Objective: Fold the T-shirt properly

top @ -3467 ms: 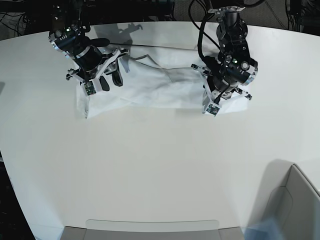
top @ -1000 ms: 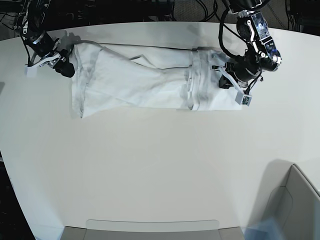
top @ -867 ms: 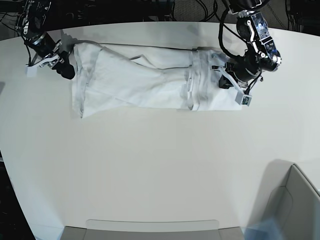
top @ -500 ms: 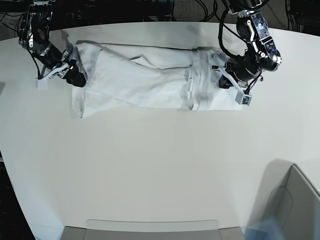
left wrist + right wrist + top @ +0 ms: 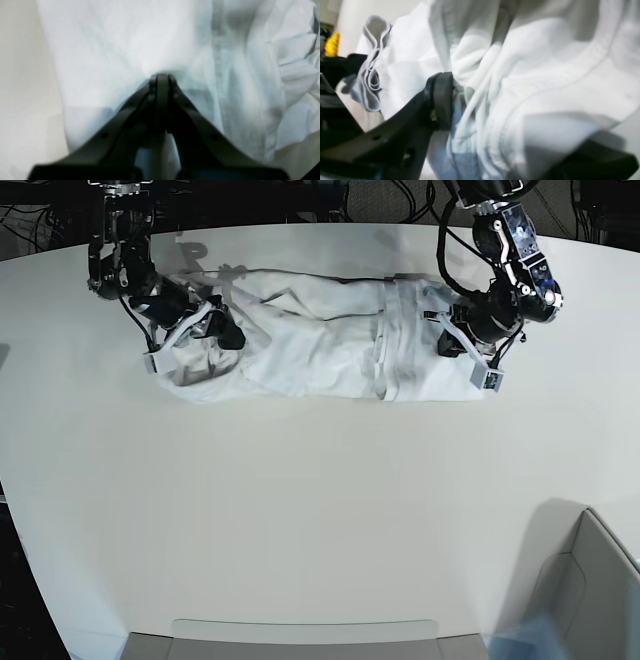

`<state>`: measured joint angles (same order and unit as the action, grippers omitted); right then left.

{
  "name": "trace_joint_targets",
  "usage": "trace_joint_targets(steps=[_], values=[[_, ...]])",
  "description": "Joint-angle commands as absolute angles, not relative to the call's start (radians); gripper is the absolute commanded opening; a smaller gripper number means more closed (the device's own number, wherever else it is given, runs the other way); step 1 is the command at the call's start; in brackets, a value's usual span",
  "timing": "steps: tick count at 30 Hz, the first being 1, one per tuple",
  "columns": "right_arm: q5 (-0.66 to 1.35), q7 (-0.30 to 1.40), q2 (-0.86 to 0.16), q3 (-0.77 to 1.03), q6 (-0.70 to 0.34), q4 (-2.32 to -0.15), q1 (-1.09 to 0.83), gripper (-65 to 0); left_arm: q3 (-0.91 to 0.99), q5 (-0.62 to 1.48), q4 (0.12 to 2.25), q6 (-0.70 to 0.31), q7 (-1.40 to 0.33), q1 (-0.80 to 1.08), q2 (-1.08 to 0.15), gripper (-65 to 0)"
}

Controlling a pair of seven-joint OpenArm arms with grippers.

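You've got a soft, wrinkly matt cotton T-shirt (image 5: 320,355), matt black plastic gripper fingers (image 5: 162,85), smooth matt tabletop (image 5: 320,510).

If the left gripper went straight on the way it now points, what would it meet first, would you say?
The T-shirt: the left gripper is shut with its fingers already against the white cloth, which fills the path ahead.

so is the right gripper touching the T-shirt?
Touching. The right wrist view shows the T-shirt bunched against one of the right gripper's fingers.
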<state>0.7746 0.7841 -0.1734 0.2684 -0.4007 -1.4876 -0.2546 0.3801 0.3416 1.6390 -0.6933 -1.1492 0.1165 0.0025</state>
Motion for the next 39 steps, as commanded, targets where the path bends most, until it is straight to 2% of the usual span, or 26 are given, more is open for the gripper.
trace_joint_targets(steps=[1,6,9,13,18,21,24,28,34,39], values=[[0.756,0.783,-0.166,0.271,-0.409,-1.511,-0.243,-43.7,0.372,0.325,1.652,-0.698,-1.198,0.124,0.01,-65.0],[0.61,0.783,-0.143,0.275,-0.372,-1.55,-0.22,-65.0,0.371,0.326,1.77,-0.698,-1.254,0.124,0.012,-65.0],[0.581,0.783,-0.162,0.278,-0.255,-1.555,-0.194,-65.0,0.371,0.328,1.893,-0.698,-1.288,0.124,0.013,-65.0],[0.581,0.783,-0.249,0.28,-0.159,-1.572,-0.171,-65.0,0.374,0.328,2.011,-0.698,-1.294,0.122,0.027,-65.0],[0.581,0.788,-0.363,0.277,-0.041,-1.643,-0.145,-65.0,0.383,0.36,2.02,-0.698,-1.294,0.125,0.033,-65.0],[0.579,0.88,-0.389,0.271,0.03,-1.741,-0.113,-65.0,0.401,0.36,2.018,-0.698,-1.296,0.13,0.033,-65.0],[0.541,1.0,-0.375,0.266,0.056,-1.79,-0.054,-65.0,0.453,0.36,2.009,-0.698,-1.305,0.15,0.033,-65.0],[0.371,1.007,-0.349,0.101,0.056,-1.848,-0.028,-65.0,0.541,0.36,2.005,-0.698,-1.353,0.159,0.031,-65.0],[0.024,1.015,-0.197,-0.22,0.056,-1.922,-0.004,-65.0,0.645,0.36,2.0,-0.698,-1.388,0.159,-0.018,-65.0],[-0.222,1.015,-0.076,-0.41,0.056,-1.913,0.018,-65.0,0.685,0.36,1.998,-0.698,-1.388,0.168,-0.047,-65.0]])
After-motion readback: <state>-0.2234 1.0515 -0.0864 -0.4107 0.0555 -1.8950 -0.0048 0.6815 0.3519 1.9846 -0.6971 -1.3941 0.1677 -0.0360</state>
